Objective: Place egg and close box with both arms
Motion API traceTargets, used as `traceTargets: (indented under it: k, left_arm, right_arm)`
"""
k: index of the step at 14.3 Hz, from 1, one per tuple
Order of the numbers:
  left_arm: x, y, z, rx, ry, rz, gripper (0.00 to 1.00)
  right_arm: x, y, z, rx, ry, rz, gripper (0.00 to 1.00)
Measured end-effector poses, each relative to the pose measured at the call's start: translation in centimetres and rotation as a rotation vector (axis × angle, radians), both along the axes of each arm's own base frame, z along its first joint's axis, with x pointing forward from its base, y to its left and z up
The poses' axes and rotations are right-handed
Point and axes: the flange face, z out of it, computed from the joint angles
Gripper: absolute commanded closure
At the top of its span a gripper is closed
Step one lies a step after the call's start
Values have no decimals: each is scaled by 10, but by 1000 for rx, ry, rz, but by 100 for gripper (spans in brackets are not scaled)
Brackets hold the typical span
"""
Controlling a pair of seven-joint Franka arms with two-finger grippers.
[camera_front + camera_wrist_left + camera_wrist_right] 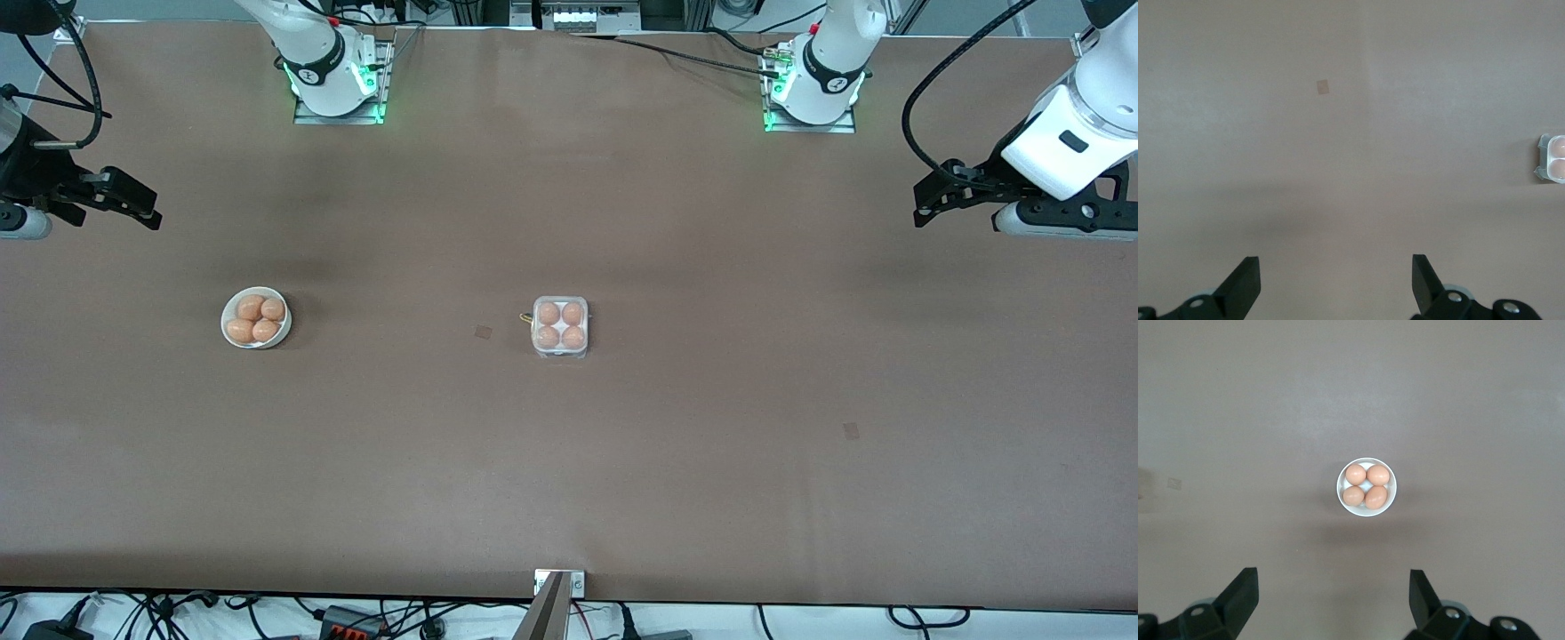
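Small square white egg box [560, 327] holds four brown eggs mid-counter; left hand [929, 203] and right hand [142, 206] hang wide open, empty, over the counter's ends.

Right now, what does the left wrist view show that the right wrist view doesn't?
Only the left wrist view shows an edge of the small square egg carton with two brown eggs visible inside, plus a small tan patch on the table. Only the right wrist view shows the round white bowl holding four brown eggs. Both share the bare brown tabletop and their own gripper, open and empty: left gripper, right gripper.
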Motion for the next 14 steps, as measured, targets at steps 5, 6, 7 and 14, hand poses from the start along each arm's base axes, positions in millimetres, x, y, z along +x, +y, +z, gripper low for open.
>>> traceTargets:
  k: [5, 6, 7, 14]
  left_arm:
    - [0, 0, 1, 0, 2, 0, 0]
    - [0, 0, 1, 0, 2, -1, 0]
    - [0, 0, 1, 0, 2, -1, 0]
    - [0, 0, 1, 0, 3, -1, 0]
  right_arm:
    - [-1, 0, 0, 0, 5, -1, 0]
    - [-1, 0, 0, 0, 5, -1, 0]
    - [-1, 0, 0, 0, 5, -1, 0]
    - [-3, -7, 2, 0, 11, -13, 0]
